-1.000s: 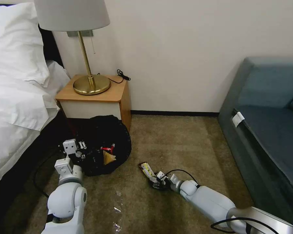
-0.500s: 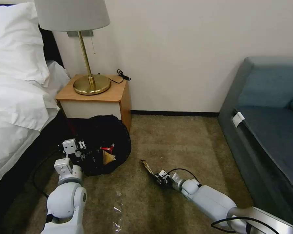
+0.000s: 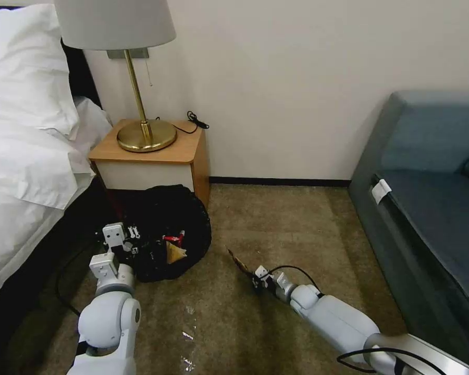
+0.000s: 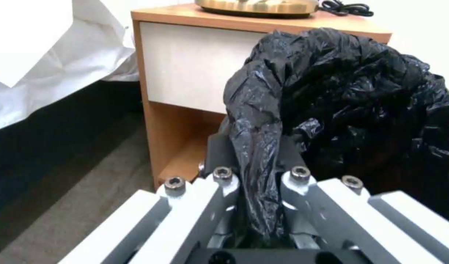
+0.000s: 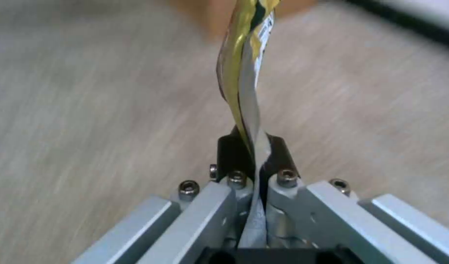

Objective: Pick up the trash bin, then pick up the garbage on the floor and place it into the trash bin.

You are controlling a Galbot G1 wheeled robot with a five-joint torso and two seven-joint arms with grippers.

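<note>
Two litter pieces already lie inside the black-bagged round trash bin [image 3: 164, 234], its rim pinched by the left gripper [image 3: 133, 240]. At its four o'clock, the right gripper [image 3: 254, 277] clamps the dark-and-yellow snack wrapper [image 3: 239, 262], not yet binned.

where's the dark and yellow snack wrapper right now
The snack wrapper is pinched in the right end effector, low over the carpet in the head view, to the right of the trash bin.

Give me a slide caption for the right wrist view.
Right tool shut on a dark-and-yellow snack wrapper, held above the carpet.
</note>
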